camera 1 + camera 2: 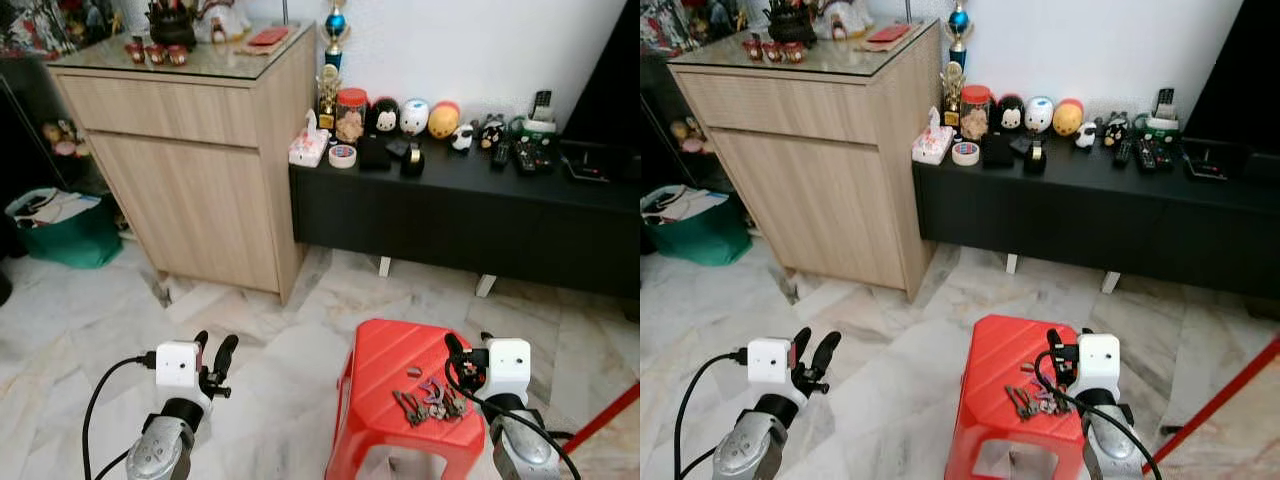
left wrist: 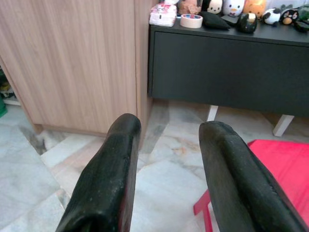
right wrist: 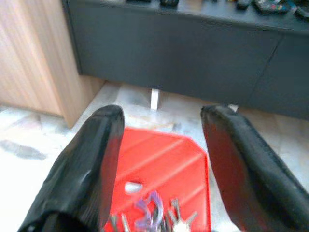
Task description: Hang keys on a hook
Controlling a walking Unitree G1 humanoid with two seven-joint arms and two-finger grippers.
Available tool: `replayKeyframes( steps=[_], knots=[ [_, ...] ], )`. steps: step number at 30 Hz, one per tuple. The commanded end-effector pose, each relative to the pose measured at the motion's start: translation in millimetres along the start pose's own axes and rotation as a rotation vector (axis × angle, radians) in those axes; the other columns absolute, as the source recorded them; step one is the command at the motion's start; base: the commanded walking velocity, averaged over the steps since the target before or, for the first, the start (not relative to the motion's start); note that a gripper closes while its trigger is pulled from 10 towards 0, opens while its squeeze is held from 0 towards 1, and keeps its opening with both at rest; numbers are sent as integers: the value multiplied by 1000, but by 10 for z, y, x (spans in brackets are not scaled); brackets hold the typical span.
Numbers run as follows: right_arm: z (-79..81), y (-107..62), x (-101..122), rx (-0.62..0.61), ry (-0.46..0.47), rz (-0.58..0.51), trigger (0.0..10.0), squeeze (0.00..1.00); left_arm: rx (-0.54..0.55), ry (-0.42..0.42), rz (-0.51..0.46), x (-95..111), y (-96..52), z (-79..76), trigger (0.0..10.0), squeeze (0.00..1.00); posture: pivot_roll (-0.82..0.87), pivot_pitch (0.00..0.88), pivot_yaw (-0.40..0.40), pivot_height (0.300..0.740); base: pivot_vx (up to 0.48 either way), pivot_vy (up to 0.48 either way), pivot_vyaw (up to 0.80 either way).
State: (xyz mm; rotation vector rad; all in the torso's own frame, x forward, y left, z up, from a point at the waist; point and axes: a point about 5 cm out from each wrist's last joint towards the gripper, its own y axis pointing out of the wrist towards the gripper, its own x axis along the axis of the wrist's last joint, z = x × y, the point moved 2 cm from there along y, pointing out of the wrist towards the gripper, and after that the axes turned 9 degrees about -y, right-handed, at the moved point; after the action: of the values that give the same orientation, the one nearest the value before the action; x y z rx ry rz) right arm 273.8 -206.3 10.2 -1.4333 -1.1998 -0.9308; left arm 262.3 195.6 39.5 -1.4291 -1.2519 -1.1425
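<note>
A: Where are the keys (image 1: 425,402)?
B: Nearest us, on the near right part of the red stool (image 1: 385,365), just left of the right hand (image 1: 457,362), which hovers released, fingers spread, touching nothing.

A: And the left hand (image 1: 213,355)?
B: Over the marble floor (image 1: 270,340), well left of the stool, also released. Farther off stand a wooden cabinet (image 1: 200,150) and a black tabletop (image 1: 470,190).

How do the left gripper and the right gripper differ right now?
The right gripper hovers at the red stool's edge, beside the keys; the left gripper hangs over bare marble floor, away from the stool. Both are open and empty, pointing forward.
</note>
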Motion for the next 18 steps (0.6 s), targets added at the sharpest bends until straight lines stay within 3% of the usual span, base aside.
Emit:
replayKeyframes(
  steps=[1,3,18],
  knots=[
    [-6,25,10,6,-8,14,10000,0,-5,5,23,-31,3,-17,10000,0,6,0,-12,663,0,0,0],
    [-7,25,12,-4,0,6,10000,0,-11,9,34,-45,0,-17,10000,0,0,0,-11,648,0,0,0],
    [5,25,44,15,5,-15,10000,0,-5,0,49,-72,22,-32,10000,0,-1,0,-24,648,0,0,0]
  ],
)
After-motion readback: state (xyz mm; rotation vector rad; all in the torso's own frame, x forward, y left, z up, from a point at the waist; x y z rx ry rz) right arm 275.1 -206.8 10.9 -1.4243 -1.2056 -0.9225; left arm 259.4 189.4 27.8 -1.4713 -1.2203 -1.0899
